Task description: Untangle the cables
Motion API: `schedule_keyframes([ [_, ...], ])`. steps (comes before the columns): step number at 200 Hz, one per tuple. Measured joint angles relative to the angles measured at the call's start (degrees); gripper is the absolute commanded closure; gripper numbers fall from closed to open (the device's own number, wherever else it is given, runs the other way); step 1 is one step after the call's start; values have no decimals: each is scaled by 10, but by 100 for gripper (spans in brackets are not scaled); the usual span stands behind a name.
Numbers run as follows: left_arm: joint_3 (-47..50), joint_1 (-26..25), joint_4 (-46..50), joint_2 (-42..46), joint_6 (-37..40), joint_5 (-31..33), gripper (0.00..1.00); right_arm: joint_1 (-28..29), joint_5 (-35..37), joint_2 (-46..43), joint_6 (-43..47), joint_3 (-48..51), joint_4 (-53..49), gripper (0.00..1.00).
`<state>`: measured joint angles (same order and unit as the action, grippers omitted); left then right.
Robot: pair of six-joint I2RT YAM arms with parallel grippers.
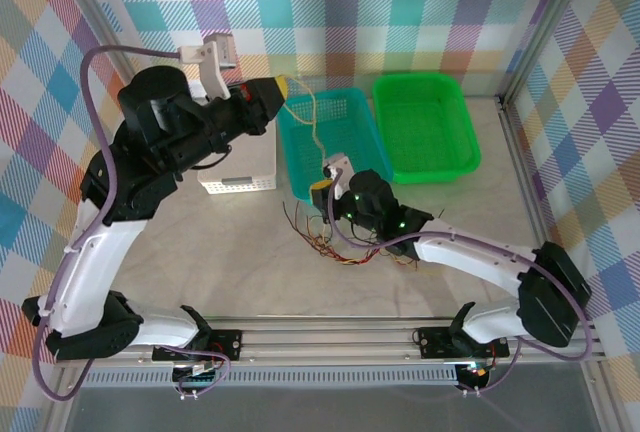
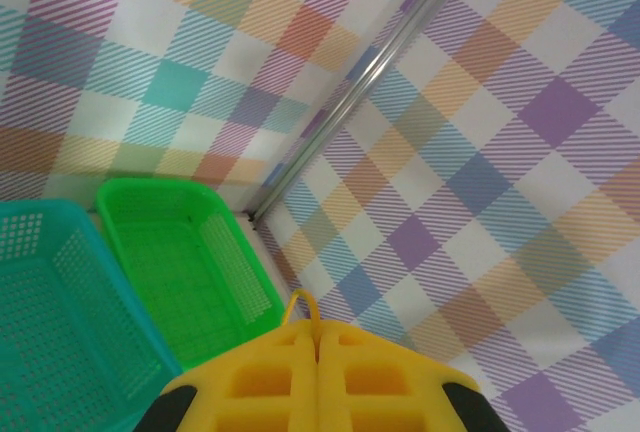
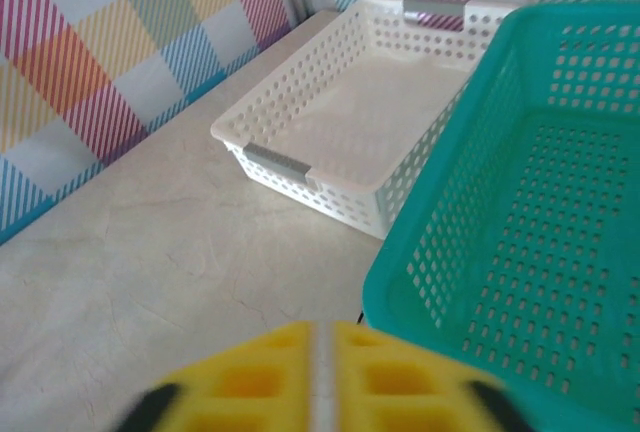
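A loose bunch of thin red, brown and black cables (image 1: 322, 239) lies on the table in front of the teal basket (image 1: 350, 142). One yellow cable (image 1: 313, 120) hangs from my left gripper (image 1: 287, 87) down into that basket. In the left wrist view the left gripper (image 2: 318, 327) is shut, with a loop of the yellow cable (image 2: 305, 302) sticking out between its fingertips. My right gripper (image 1: 322, 190) is held well up above the teal basket's near left corner. Its yellow jaws (image 3: 322, 330) are shut and no cable shows between them.
A green basket (image 1: 425, 127) stands to the right of the teal one, and a white basket (image 1: 238, 182) to its left under the left arm. The white basket (image 3: 340, 112) and the teal basket wall (image 3: 540, 212) stand close ahead of the right gripper. Checked walls enclose the table.
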<state>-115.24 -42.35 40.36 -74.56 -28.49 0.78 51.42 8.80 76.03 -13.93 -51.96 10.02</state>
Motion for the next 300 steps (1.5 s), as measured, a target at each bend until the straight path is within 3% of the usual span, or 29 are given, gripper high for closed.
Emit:
schedule_keyframes([
  [24, 65, 0, -3, 43, 16, 17, 99, 0, 24, -46, -7, -56, -63, 100],
  [51, 166, 0, -12, 93, 31, 32, 75, 0, 48, -75, -6, -161, -144, 100],
  [66, 223, 0, -20, 113, 31, 35, 68, 0, 55, -71, -5, -228, -186, 100],
  [85, 284, 0, -30, 128, 29, 34, 61, 0, 63, -55, -2, -306, -238, 100],
  [104, 339, 0, -38, 140, 25, 34, 46, 0, 73, -28, -1, -372, -289, 100],
  [116, 363, 0, -40, 148, 23, 36, 42, -3, 73, -8, -1, -405, -321, 100],
  [164, 409, 0, -36, 194, 38, 59, 19, -25, 66, 95, 15, -584, -437, 100],
  [224, 450, 0, 0, 259, 85, 114, 13, -100, 2, 221, 16, -788, -527, 100],
  [261, 531, 0, -5, 310, 111, 169, 12, -129, -29, 334, 16, -903, -578, 100],
  [300, 610, 0, -27, 358, 121, 217, 11, -151, -39, 431, 21, -958, -617, 100],
])
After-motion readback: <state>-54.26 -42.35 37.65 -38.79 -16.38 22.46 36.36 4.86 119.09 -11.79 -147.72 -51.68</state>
